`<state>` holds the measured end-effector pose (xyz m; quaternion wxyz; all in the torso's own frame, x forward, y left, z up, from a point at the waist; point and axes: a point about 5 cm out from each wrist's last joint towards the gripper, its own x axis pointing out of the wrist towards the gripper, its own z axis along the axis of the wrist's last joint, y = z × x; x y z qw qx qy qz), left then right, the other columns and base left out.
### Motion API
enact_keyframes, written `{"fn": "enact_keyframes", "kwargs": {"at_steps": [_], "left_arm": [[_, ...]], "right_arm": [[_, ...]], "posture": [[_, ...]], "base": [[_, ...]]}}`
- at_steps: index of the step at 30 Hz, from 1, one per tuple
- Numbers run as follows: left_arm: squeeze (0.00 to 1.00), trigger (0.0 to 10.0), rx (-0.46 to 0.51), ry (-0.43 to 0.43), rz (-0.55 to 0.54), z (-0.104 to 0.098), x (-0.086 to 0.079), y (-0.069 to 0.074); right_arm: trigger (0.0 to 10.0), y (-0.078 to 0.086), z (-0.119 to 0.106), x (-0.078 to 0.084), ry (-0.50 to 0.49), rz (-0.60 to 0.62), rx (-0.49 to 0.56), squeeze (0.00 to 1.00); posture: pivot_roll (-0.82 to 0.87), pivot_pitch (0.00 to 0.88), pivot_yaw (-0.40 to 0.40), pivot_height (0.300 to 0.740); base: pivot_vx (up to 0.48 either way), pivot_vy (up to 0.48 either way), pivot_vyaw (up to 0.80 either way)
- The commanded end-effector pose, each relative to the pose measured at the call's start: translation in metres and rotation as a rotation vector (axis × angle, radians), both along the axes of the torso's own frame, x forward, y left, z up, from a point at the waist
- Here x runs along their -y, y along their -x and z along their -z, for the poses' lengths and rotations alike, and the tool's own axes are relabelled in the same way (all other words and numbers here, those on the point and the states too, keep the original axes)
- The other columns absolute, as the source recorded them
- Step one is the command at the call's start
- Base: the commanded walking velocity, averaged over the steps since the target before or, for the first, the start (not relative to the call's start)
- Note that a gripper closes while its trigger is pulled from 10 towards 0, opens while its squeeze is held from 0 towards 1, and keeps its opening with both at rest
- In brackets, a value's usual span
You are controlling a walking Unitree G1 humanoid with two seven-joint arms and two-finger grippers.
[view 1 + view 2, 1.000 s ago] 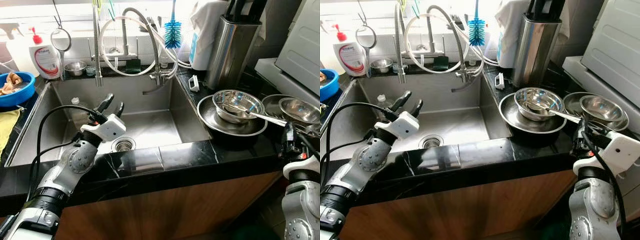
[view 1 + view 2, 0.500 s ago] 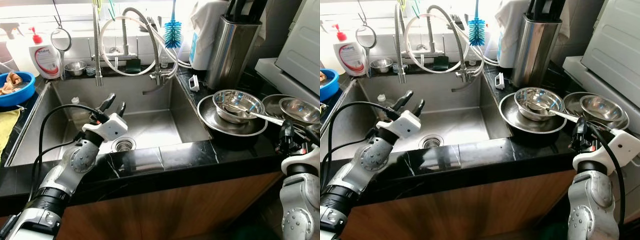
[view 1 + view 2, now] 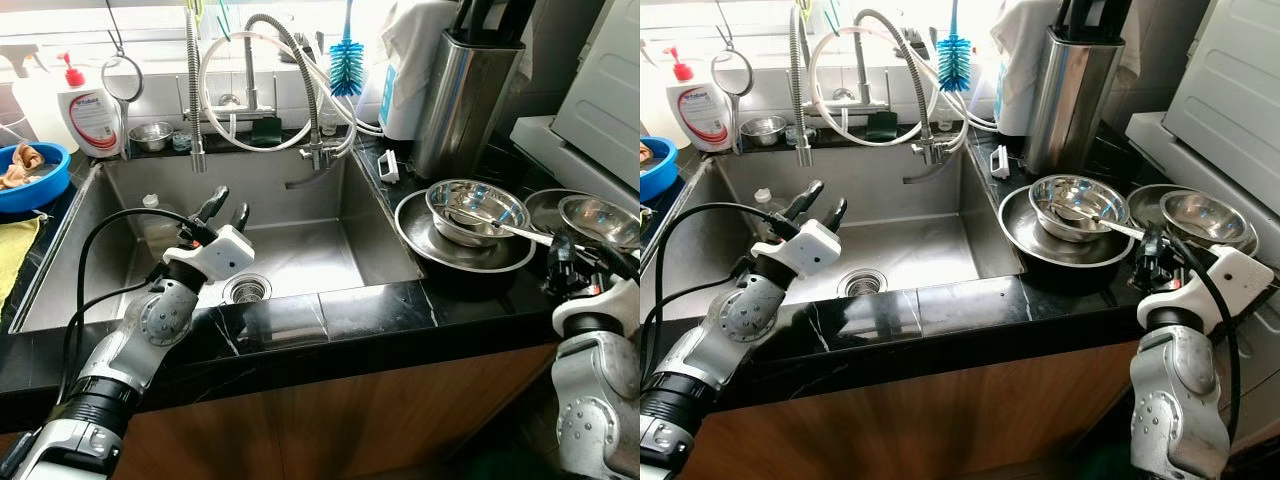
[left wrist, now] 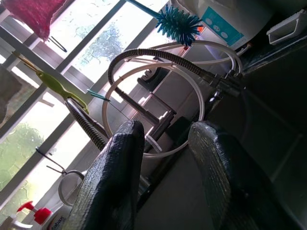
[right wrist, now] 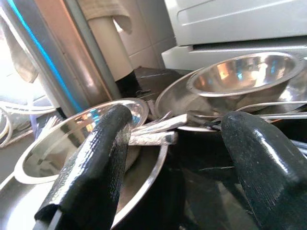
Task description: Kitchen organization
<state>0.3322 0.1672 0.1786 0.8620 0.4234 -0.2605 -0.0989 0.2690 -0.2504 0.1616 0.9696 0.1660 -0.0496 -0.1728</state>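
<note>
So the robot is standing at a black stone counter point(image 3: 330, 310) with a steel sink point(image 3: 300, 240) set into it. Its left gripper point(image 3: 225, 208) hangs over the left part of the basin, fingers spread apart and holding nothing, pointing toward the far wall where the coiled spring faucet point(image 3: 290, 60) and its white hoses loop around. The drain point(image 3: 246, 290) sits just right of that wrist.

Over on the right, the right gripper point(image 3: 1154, 252) is at the near edge of the dish pile — fingers wide apart, nothing pinched. In the right wrist view the handle of a utensil point(image 5: 156, 132) lies right between the two fingers, resting on the rim of a small steel bowl point(image 3: 1078, 205). That bowl sits inside a wider steel pan point(image 3: 1065, 250), and another pair of nested steel bowls point(image 3: 1200, 218) is just to the right of it.

Farther back there's a tall steel knife holder point(image 3: 465, 90), a blue bottle brush point(image 3: 346, 65), a soap bottle point(image 3: 93, 115) on the far left ledge, and a blue bowl point(image 3: 30, 175) at the left edge.
</note>
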Motion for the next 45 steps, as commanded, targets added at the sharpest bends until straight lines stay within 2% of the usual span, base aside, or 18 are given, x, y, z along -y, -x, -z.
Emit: {"fn": "enact_keyframes", "kwargs": {"at_steps": [1,2,3,4,5,6,7,44,45], "left_arm": [[0.0,10.0,-0.004,0.017,-0.016,-0.001,-0.004,0.001],[0.0,10.0,-0.005,0.017,-0.017,-0.001,-0.004,0.001],[0.0,10.0,-0.006,0.017,-0.017,-0.001,-0.004,0.002],[0.0,10.0,-0.007,0.018,-0.016,-0.001,-0.004,0.002],[0.0,10.0,-0.008,0.02,-0.014,-0.001,-0.003,0.002],[0.0,10.0,-0.009,0.021,-0.012,-0.001,-0.003,0.002],[0.0,10.0,-0.009,0.02,-0.013,-0.001,-0.003,0.002],[0.0,10.0,-0.01,0.009,-0.036,0.001,-0.005,0.001],[0.0,10.0,-0.008,0.008,-0.038,0.0,-0.005,0.001]], "right_arm": [[10.0,-0.002,0.0,-0.001,-0.006,-0.016,-0.001,0.0],[6.5,-0.002,0.001,-0.001,-0.007,-0.018,-0.003,0.0],[6.5,-0.002,0.001,-0.001,-0.006,-0.018,-0.004,0.0],[1.1,-0.003,0.0,-0.002,-0.008,-0.021,0.0,0.0],[0.1,-0.004,0.0,-0.002,-0.008,-0.023,0.0,0.0],[0.5,-0.004,0.0,-0.003,-0.006,-0.03,0.001,0.0],[0.0,-0.004,0.0,-0.003,-0.007,-0.035,0.004,0.0],[0.0,-0.009,-0.002,-0.013,-0.017,-0.102,0.037,0.0],[4.6,-0.01,-0.004,-0.016,-0.015,-0.117,0.047,0.0]], "posture": [[0.06,0.0,-0.048,0.74],[0.05,0.0,-0.048,0.74],[0.05,0.0,-0.048,0.74],[0.05,0.0,-0.049,0.74],[0.05,0.0,-0.049,0.74],[0.05,0.0,-0.05,0.74],[0.05,0.0,-0.05,0.74],[0.06,0.0,-0.051,0.74],[0.06,0.0,-0.051,0.74]], "base": [[0.0,0.0,0.0],[0.0,0.0,0.0],[0.0,0.0,0.0],[0.0,0.0,0.0],[0.0,0.0,0.0],[0.0,0.0,0.0],[0.0,0.0,0.0],[0.0,0.0,0.0],[0.0,0.0,0.0]]}}
